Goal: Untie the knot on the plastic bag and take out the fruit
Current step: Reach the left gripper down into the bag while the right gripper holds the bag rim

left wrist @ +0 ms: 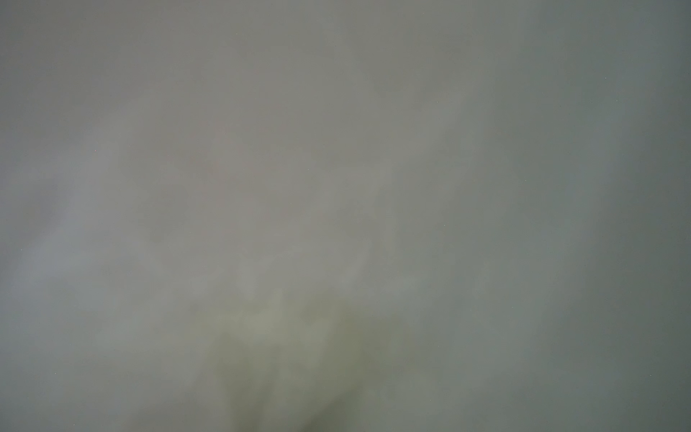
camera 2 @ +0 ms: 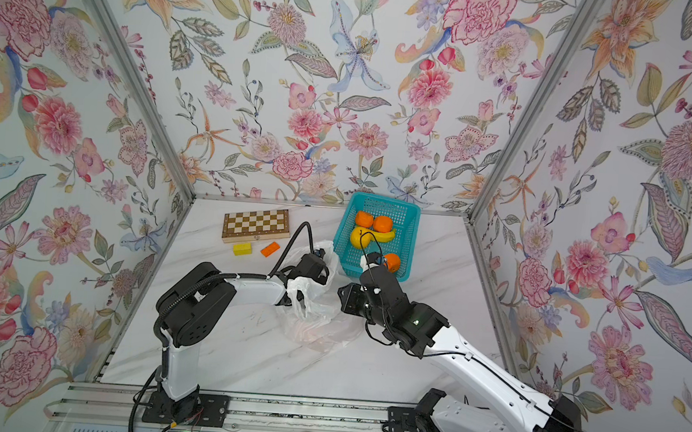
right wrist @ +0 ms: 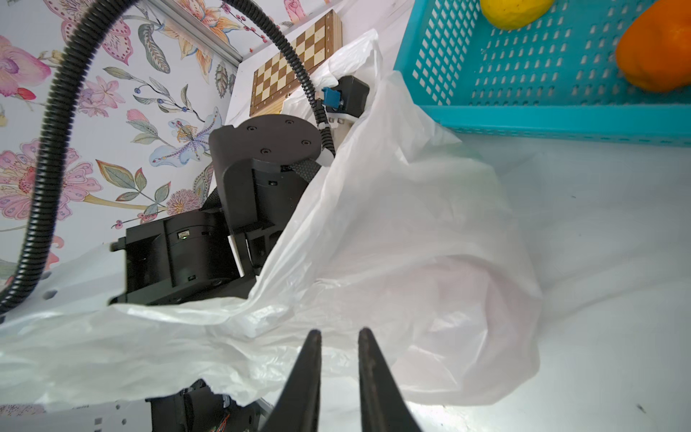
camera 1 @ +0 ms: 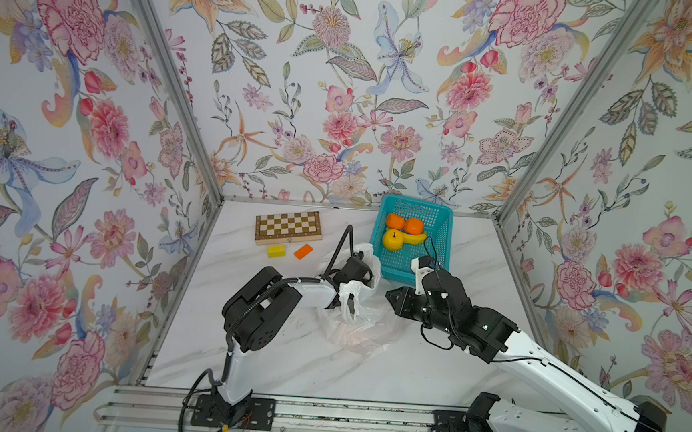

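Marble table [camera 1: 283, 367] | plastic bag [right wrist: 392, 224] lies beside teal basket [right wrist: 561, 119] | looks thin, floppy, slippery; best grab a loose edge | left pincer buried in bag, cannot tell | right pincer [right wrist: 338, 331] slightly spread, empty

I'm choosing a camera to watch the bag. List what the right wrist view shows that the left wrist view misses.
Right wrist only: the right gripper slightly open by the bag, the basket, an orange, the chessboard. Left wrist only: nothing distinct, just grey blur. Shared: perhaps the bag's film, if that is what blurs the left wrist view.
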You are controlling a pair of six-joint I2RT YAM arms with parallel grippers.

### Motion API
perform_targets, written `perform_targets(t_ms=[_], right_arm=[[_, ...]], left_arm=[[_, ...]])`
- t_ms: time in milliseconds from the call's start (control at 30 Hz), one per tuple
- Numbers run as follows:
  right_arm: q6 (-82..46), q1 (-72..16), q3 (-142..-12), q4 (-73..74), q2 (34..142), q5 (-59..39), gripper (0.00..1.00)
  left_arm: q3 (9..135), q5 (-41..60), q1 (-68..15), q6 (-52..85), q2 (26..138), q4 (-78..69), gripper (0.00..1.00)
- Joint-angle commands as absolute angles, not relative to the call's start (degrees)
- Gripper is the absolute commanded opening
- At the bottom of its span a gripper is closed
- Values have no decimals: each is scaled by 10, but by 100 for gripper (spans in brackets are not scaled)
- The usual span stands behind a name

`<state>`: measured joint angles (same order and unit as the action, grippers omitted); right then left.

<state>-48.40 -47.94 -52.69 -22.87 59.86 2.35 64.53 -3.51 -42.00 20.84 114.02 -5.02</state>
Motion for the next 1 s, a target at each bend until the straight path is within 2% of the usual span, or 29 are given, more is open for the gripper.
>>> perform_targets(t_ms=[0,133,333,633,967], right_arm=[[-484,-483,-525,-238,591,38,33],[-490,-483,-524,-240,587,49,59],[-492,-482,-526,-239,581,57,80],[-488,-481,-531,-239,569,67,95],[-482,-478,-545,-239,572,64,99]], left_arm=[[639,-12,-416,211,1116,-52,40],[628,-12,-417,206,1087,-46,37],[612,-20,-424,205,1040,-32,35],[583,-38,-443,201,960,-13,34],[542,-52,-453,207,865,6,34]])
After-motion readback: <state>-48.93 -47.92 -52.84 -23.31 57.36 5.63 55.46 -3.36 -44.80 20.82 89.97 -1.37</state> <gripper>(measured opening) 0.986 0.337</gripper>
